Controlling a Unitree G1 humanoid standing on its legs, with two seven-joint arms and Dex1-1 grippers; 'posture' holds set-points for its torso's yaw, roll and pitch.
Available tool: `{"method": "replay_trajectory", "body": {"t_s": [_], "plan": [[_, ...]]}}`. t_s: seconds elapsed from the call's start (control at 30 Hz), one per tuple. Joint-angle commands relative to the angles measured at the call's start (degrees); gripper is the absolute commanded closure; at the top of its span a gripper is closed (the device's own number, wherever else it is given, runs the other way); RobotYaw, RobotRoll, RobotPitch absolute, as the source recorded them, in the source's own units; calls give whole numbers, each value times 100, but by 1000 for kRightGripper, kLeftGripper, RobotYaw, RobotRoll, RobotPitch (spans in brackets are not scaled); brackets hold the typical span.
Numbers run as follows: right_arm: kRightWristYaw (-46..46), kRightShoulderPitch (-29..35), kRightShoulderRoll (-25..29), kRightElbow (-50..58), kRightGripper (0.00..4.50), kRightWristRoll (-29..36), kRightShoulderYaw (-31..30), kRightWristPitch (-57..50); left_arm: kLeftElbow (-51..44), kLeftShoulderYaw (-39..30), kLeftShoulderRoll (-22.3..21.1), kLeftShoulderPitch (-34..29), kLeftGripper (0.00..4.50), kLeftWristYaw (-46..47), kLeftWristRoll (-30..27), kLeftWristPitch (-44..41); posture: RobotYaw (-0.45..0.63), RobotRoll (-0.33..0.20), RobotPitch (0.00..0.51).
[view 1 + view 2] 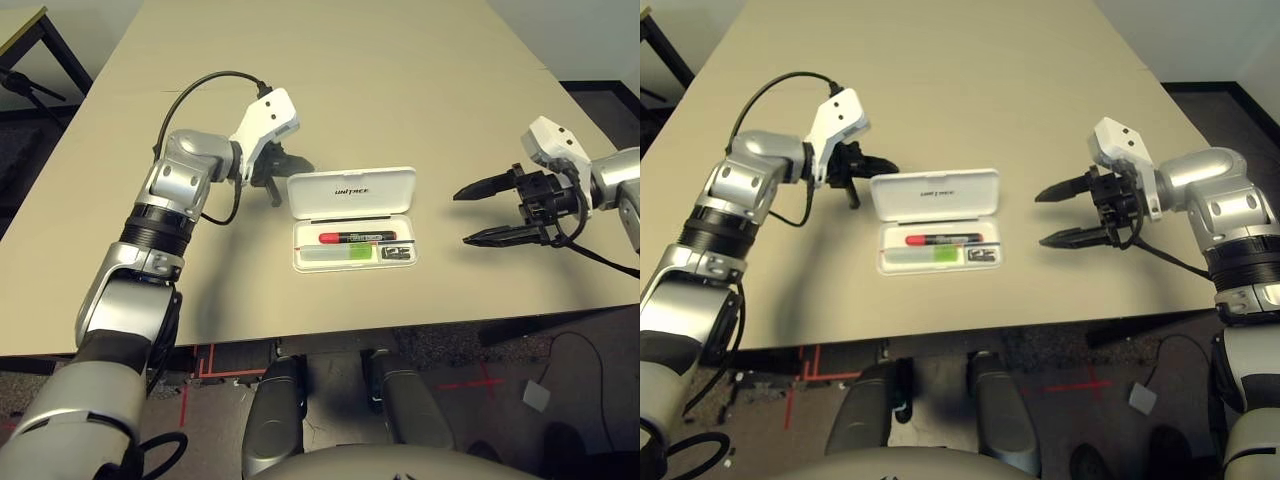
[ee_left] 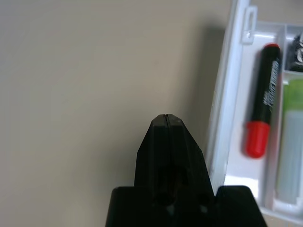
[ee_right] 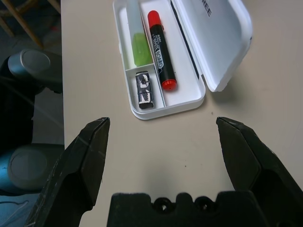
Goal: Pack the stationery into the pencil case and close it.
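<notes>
The pencil case (image 1: pixel 352 218) lies open on the table (image 1: pixel 380 90) between my arms, lid raised away from me, with the red marker (image 1: pixel 355 238), green stick (image 1: pixel 345 255) and small block (image 1: pixel 398 254) already in its tray, so I judge only the closing remains. My left gripper (image 1: pixel 272 182) is pinched tight and empty, just beside the lid's left end, probably placed to nudge it down. My right gripper (image 1: pixel 480 212) stands spread wide, holding nothing, off to the case's right.
</notes>
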State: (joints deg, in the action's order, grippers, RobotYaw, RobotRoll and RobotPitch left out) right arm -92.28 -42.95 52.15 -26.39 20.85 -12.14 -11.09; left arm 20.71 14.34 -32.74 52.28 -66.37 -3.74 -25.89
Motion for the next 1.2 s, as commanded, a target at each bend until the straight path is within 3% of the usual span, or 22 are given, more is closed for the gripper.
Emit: {"method": "replay_trajectory", "body": {"t_s": [0.03,0.2,0.4,0.77,1.2], "plan": [[-22,5,36,-8,0,28,110,47,-671,151,-185,-214,4484,-310,-77,-296,-46,0,151],[-22,-32,-20,-92,0,11,65,112,-1385,293,-334,-522,4484,-555,-138,-513,-40,0,151],[-22,-21,-29,-101,0,26,52,130,-1867,559,-198,-926,4484,-542,-116,-589,-43,0,157],[-22,103,46,-4,0,85,87,89,-2039,1143,230,-996,4484,-363,68,-563,-60,0,163],[-22,259,120,166,0,168,127,28,-2069,1793,258,-959,4484,-173,520,-838,-69,0,171]]}}
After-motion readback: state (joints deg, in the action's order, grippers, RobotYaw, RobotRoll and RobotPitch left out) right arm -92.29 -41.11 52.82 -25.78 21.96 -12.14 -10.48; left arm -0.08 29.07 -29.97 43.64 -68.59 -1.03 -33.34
